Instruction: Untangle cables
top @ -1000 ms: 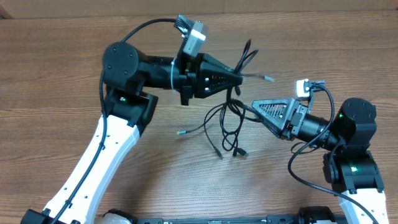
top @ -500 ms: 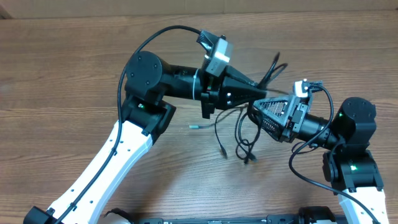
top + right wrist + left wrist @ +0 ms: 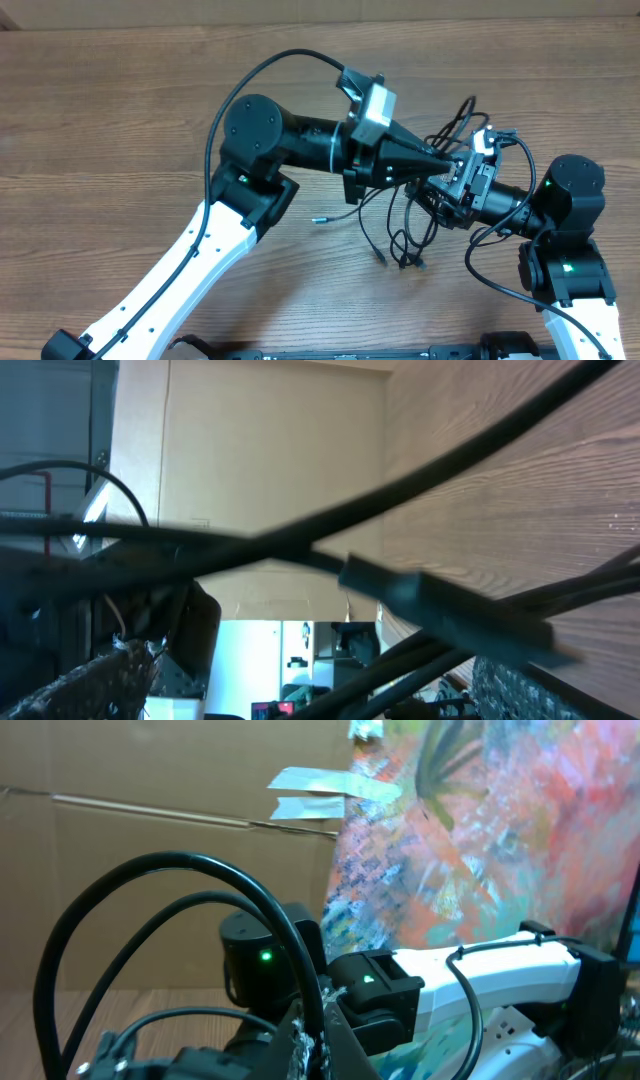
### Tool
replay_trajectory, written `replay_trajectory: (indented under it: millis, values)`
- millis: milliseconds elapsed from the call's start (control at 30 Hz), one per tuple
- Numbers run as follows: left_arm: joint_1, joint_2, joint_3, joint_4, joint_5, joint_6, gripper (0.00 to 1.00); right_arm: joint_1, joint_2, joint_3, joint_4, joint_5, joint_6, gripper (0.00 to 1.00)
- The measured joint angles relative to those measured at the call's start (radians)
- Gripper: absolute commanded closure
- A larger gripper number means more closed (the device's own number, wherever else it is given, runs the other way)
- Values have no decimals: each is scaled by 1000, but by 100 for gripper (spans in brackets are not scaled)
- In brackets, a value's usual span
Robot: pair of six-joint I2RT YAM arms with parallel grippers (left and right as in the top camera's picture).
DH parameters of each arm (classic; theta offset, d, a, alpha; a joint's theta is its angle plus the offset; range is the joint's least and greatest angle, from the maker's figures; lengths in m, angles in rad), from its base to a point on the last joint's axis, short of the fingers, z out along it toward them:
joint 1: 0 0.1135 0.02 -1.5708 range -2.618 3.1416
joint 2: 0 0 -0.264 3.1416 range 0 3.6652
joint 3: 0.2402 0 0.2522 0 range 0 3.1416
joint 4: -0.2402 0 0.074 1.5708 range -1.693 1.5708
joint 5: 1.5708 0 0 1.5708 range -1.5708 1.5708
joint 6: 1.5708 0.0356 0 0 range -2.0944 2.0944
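Brown wooden table (image 3: pixel 120 120) seen from above, with two robot arms meeting right of centre. Thin black cables (image 3: pixel 405 225) form a tangled bunch between them, with loops above and plug ends trailing below. The left gripper (image 3: pixel 447 167) tapers to a closed point, seemingly pinching the cables. The right gripper (image 3: pixel 435 190) sits just beside it, its fingers (image 3: pixel 85 680) spread wide with cables crossing between them.
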Motion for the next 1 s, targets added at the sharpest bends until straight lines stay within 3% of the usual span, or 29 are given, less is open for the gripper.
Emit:
replay_trajectory:
  millis: [167, 300, 400, 800, 1000]
  values:
    - [-32, 0, 0, 0, -3, 32, 96, 0, 0, 0, 18, -2, 18, 11]
    - [-35, 0, 0, 0, -3, 43, 96, 0, 1, 0, 18, -3, 26, 46]
    - [-35, 0, 0, 0, -3, 49, 96, 0, 2, 0, 18, -3, 32, 62]
    - [-35, 0, 0, -1, -3, 51, 96, 0, 10, 0, 16, -2, 10, 96]
    - [-25, 0, 0, -3, -3, 38, 96, 0, 60, 0, -67, 35, -77, 96]
